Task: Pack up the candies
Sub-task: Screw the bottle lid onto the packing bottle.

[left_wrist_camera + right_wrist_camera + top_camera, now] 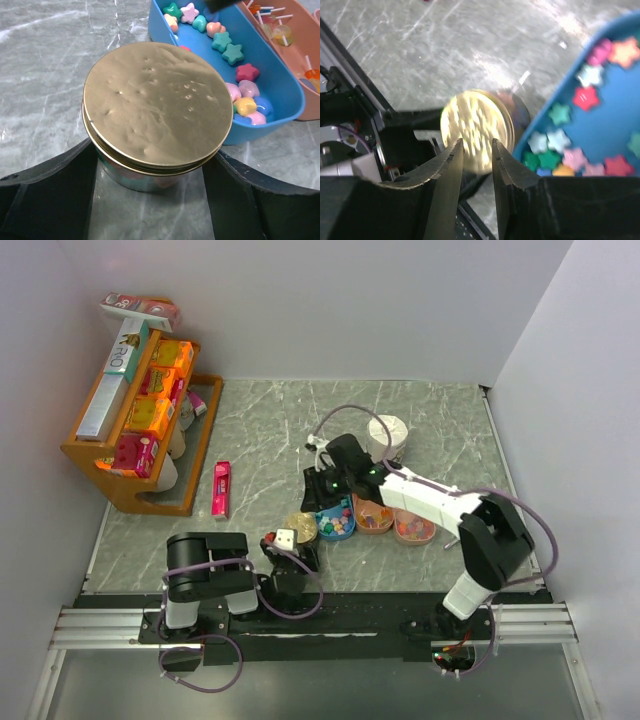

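The candies, small star and heart sweets in mixed colours, lie in a blue tray; they also show in the top view and the right wrist view. A round jar with a gold lid stands on the table just left of the tray. My left gripper has a finger against each side of the jar. My right gripper hovers above the gold lid, its jaws a narrow gap apart with nothing between them. The jar's contents are hidden by the lid.
Two orange trays with lollipops stand right of the blue tray. A white cup stands behind them. A flat pink packet lies to the left. A wooden shelf with boxes stands at far left.
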